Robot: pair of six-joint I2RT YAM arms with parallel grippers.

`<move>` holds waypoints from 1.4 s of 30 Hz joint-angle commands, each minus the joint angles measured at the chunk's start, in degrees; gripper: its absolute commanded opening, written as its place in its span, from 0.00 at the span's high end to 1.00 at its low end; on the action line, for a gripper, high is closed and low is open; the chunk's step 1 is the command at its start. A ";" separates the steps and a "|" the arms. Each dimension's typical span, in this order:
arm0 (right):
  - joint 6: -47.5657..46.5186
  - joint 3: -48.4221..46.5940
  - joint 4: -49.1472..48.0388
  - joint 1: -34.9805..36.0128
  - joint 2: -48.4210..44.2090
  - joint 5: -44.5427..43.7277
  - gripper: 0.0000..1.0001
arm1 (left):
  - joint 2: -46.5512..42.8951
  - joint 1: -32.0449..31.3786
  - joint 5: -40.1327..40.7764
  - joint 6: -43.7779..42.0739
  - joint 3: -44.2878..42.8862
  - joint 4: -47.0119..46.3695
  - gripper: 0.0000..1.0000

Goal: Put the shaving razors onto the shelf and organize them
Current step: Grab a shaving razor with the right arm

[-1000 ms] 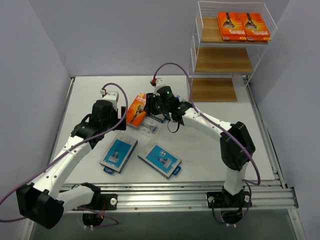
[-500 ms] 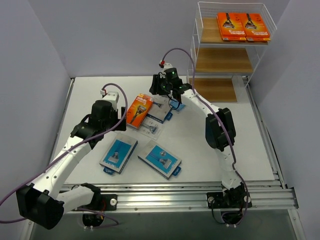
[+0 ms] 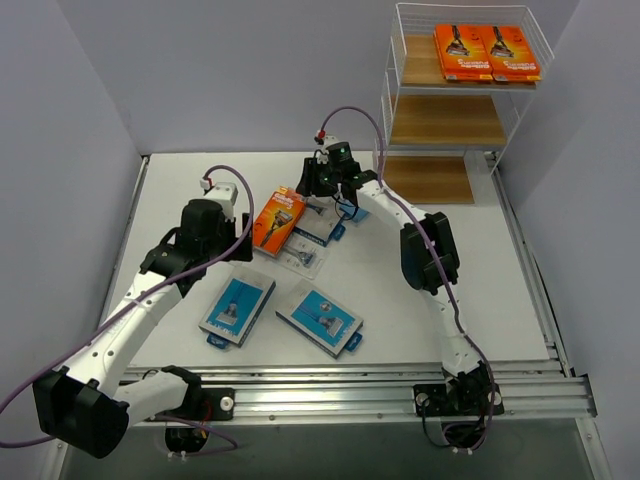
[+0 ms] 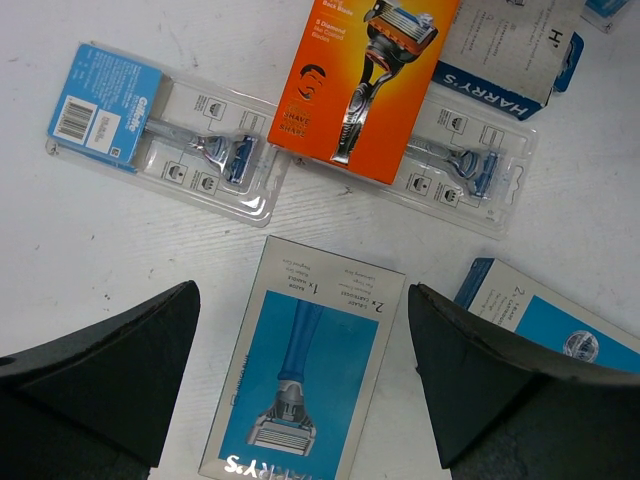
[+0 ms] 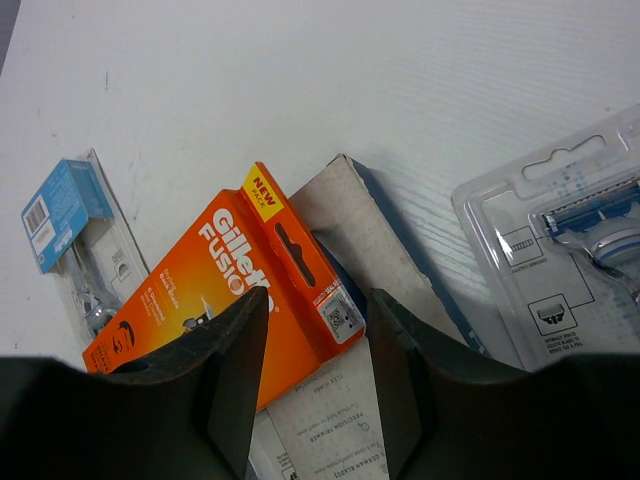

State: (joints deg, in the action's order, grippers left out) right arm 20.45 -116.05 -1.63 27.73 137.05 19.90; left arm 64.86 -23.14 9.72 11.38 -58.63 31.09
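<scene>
My right end effector (image 3: 322, 180) hangs part-open over an orange razor pack (image 3: 278, 220) on the desk (image 3: 180, 190), gripping nothing, while my left end effector (image 4: 303, 290) gapes wide above a blue Harry's box (image 4: 305, 390); two orange packs (image 3: 462, 52) lie side by side on the top tier of the shelf (image 3: 445, 120)
</scene>
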 commanded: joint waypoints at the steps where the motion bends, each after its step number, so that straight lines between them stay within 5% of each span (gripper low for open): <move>1: 0.91 -1.20 -2.23 0.13 0.76 2.77 0.60 | 0.27 0.37 -1.10 0.14 -2.72 -0.95 0.06; 32: 3.19 1.79 -4.08 -0.48 2.52 3.65 0.61 | 1.41 0.37 -2.33 0.23 -2.98 -0.68 0.06; 42: 6.62 3.28 -6.54 -1.09 -0.11 7.08 0.95 | 1.50 0.37 -2.25 0.23 -2.89 -0.68 0.06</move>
State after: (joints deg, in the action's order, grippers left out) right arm 25.15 -113.80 -5.78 27.11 139.74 24.47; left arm 66.43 -23.14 8.08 11.38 -59.00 31.11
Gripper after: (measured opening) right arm 0.087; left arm 0.942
